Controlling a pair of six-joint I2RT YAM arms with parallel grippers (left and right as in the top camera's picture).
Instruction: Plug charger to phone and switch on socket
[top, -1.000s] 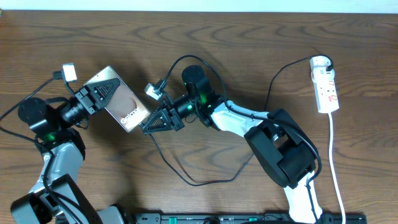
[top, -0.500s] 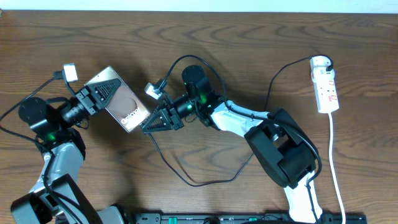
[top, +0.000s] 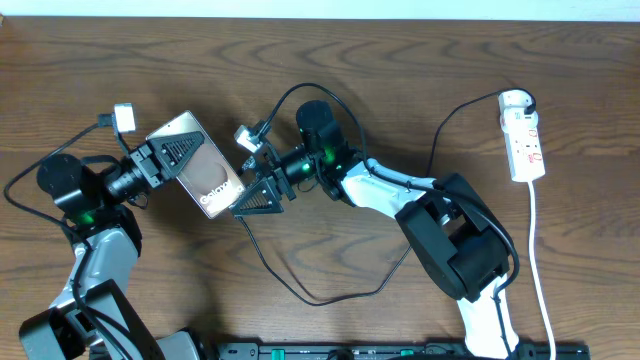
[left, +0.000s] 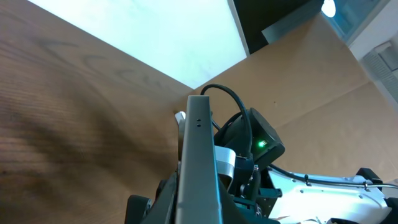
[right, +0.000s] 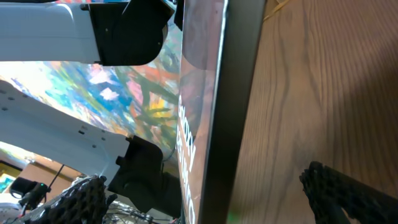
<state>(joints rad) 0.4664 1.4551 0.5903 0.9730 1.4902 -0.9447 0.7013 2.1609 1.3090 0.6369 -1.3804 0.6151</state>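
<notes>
Overhead, we see the left gripper (top: 172, 155) clamped on the phone (top: 208, 178); only the right wrist view shows the right gripper (top: 256, 196) with fingers (right: 348, 190) wide apart (phone edge between).

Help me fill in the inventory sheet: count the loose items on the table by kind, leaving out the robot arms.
Phone: 1
Charger cable: 1
Power strip: 1
Total: 3
</notes>
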